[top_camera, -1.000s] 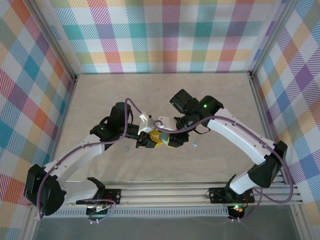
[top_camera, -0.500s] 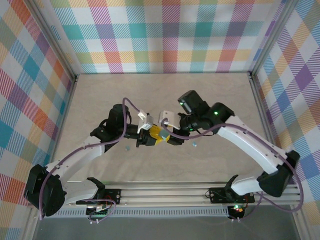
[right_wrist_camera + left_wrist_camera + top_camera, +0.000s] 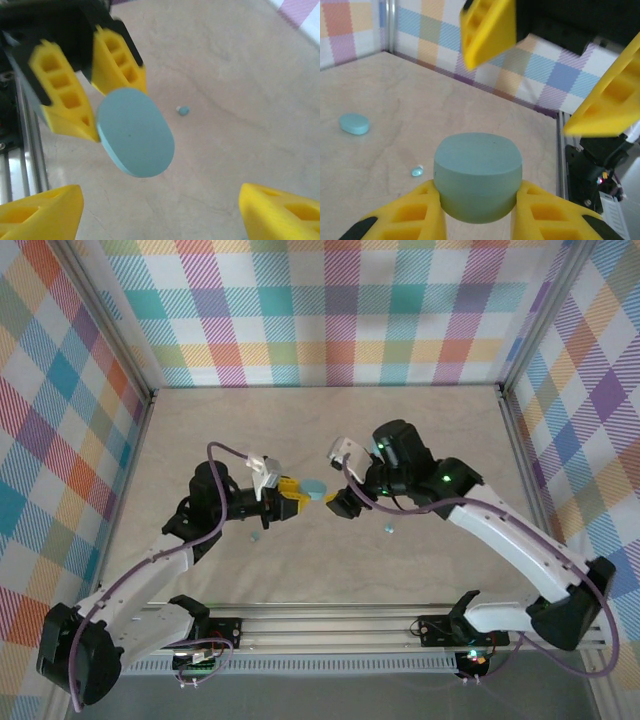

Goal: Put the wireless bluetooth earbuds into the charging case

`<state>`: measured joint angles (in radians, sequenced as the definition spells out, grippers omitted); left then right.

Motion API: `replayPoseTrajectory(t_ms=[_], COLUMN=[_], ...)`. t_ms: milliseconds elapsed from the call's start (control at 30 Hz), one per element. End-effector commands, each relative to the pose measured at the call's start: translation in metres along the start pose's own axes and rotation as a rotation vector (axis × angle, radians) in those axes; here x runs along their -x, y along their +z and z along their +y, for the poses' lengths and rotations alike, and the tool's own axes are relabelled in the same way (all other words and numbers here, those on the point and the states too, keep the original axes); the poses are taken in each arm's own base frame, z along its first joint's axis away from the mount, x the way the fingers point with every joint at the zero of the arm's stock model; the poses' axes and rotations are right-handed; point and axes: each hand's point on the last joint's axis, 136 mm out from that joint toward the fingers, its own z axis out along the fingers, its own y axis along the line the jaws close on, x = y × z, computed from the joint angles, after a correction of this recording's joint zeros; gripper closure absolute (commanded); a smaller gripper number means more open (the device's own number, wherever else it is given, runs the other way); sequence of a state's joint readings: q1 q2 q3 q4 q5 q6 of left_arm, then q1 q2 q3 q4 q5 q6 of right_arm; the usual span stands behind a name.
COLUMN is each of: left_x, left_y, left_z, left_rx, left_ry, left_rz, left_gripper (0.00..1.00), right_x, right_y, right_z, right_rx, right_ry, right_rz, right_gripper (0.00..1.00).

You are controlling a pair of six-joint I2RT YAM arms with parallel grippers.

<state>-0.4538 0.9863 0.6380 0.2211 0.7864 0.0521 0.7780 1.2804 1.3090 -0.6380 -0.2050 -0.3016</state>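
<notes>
My left gripper point(image 3: 303, 492) is shut on a rounded teal charging case point(image 3: 315, 487), holding it above the middle of the table. In the left wrist view the case point(image 3: 478, 175) sits clamped between my two yellow fingers point(image 3: 405, 217). My right gripper point(image 3: 336, 496) faces it from the right, open and apart from it. In the right wrist view its jaws point(image 3: 160, 212) stand wide below the case's flat face point(image 3: 135, 132). One tiny teal earbud point(image 3: 255, 536) lies on the table below the left gripper, another point(image 3: 389, 530) below the right arm. A small earbud point(image 3: 183, 110) lies beyond the case.
A second teal case point(image 3: 354, 123) lies flat on the table, with a small earbud point(image 3: 417, 171) nearer to me. The right gripper's yellow fingers point(image 3: 487, 30) hang close in front of the held case. Metal rails point(image 3: 330, 625) run along the near edge; plaid walls enclose the table.
The right gripper has opened and moved up and farther from the bases. The left arm has pulled back left and farther from the bases, carrying the case.
</notes>
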Motion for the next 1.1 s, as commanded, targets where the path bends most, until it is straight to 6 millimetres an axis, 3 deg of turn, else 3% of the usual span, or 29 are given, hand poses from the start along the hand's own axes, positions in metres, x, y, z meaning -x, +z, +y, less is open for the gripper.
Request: replayPoseTrajectory(t_ms=[0,267,767,1067], left_x=[0.017,0.014,0.013,0.013], left_y=[-0.008,-0.009,-0.008,-0.007], left_z=[0.003,0.001,0.000,-0.001], left_rx=[0.047,0.036,0.024,0.015], left_ry=[0.017,0.002,-0.003,-0.019], left_rz=[-0.071,-0.065,-0.059,-0.061], left_gripper=[0.85,0.85,0.86,0.87], right_x=[0.009,0.023,0.020,0.028], right_y=[0.011,0.023,0.025,0.024], right_z=[0.001,-0.008,-0.018,-0.044], right_rx=[0.053,0.054,0.055,-0.042], right_ry=[0.066,0.058,0.088,0.118], right_rz=[0.002,0.012,0.052,0.048], right_gripper=[0.19,0.22,0.25,0.26])
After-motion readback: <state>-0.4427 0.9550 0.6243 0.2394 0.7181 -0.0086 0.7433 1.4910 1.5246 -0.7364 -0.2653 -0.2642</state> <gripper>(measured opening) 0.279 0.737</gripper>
